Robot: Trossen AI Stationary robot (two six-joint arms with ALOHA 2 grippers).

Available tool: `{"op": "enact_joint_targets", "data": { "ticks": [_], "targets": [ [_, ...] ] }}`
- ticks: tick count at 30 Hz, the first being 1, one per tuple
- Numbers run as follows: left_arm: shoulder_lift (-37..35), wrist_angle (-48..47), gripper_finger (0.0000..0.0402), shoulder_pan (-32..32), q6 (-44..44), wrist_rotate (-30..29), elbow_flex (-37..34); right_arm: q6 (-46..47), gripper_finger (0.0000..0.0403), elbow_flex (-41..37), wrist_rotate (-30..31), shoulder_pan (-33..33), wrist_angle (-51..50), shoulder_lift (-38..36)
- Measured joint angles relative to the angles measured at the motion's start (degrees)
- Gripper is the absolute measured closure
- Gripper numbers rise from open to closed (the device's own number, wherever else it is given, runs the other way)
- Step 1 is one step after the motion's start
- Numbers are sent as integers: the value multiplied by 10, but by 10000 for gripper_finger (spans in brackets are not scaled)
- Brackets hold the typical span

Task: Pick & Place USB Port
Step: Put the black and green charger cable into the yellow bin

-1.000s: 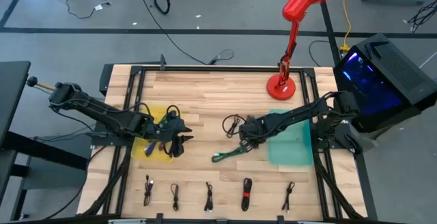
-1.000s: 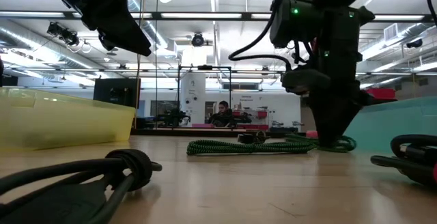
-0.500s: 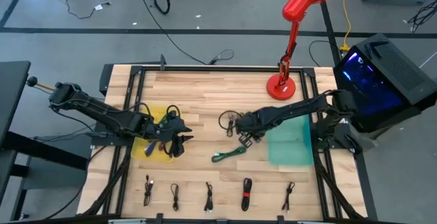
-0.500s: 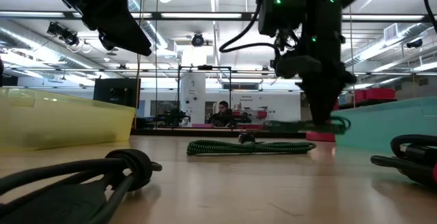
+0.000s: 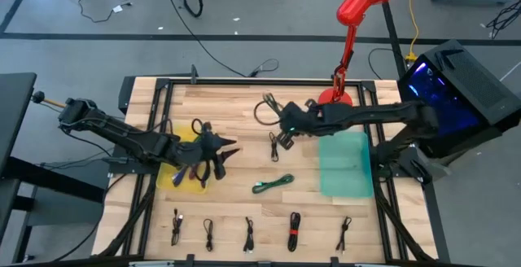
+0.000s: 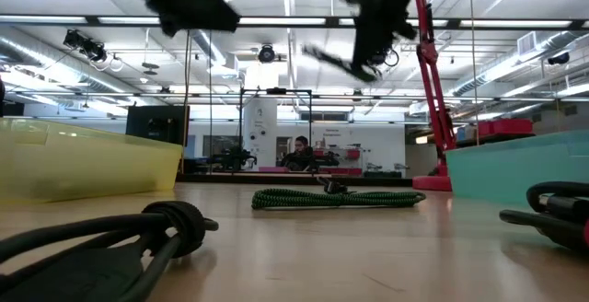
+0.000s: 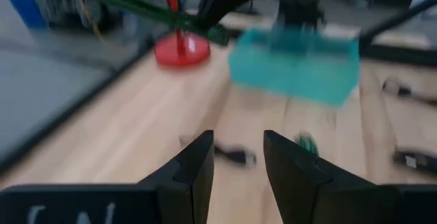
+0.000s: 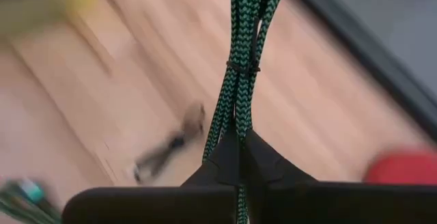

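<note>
Cables and bins share the wooden table (image 5: 244,112), and we read it from the left. The yellow bin (image 5: 172,177) sits at the left side. The left gripper (image 5: 221,155) hovers at that bin's inner edge. Its two fingers (image 7: 198,162) stand apart with nothing between them.

Along the near edge we count a row of five small bundled cables (image 5: 249,234), set apart from one another. Toward the middle, a second green cable (image 5: 273,185) lies coiled flat on the wood, clear of both bins.

Farther back and right of centre, the right gripper (image 5: 285,126) is raised above the table. Its fingers are pinched tight on a braided green cable (image 8: 239,80), which runs straight out from between the tips. In the high view we cannot make out how the rest of that cable hangs.

The teal bin (image 5: 346,165) lies to the right of that gripper. Behind it stands the red lamp (image 5: 335,98) at the table's far edge.
</note>
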Motion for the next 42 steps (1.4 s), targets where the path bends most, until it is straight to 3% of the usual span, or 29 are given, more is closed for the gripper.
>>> {"op": "enact_joint_targets", "data": {
  "ticks": [4, 9, 14, 21, 24, 30, 42],
  "targets": [
    [0, 120, 268, 2, 96, 1, 0, -76, 403, -38, -6, 13, 126, -68],
    [0, 249, 268, 26, 165, 43, 0, -146, 403, -123, -39, 41, 299, -147],
    [0, 324, 268, 81, 151, 145, 0, -184, 403, -217, -55, 72, 467, -193],
    [0, 375, 268, 145, 75, 277, 0, -227, 403, -278, -76, 92, 646, -181],
    [7, 404, 268, 156, 63, 312, 0, -239, 403, -279, -82, 93, 681, -167],
    [54, 463, 268, 159, 47, 320, 0, -246, 403, -279, -111, 92, 742, -135],
    [98, 551, 268, 159, 26, 353, 0, -225, 403, -279, -110, 93, 747, -117]
  ]
}}
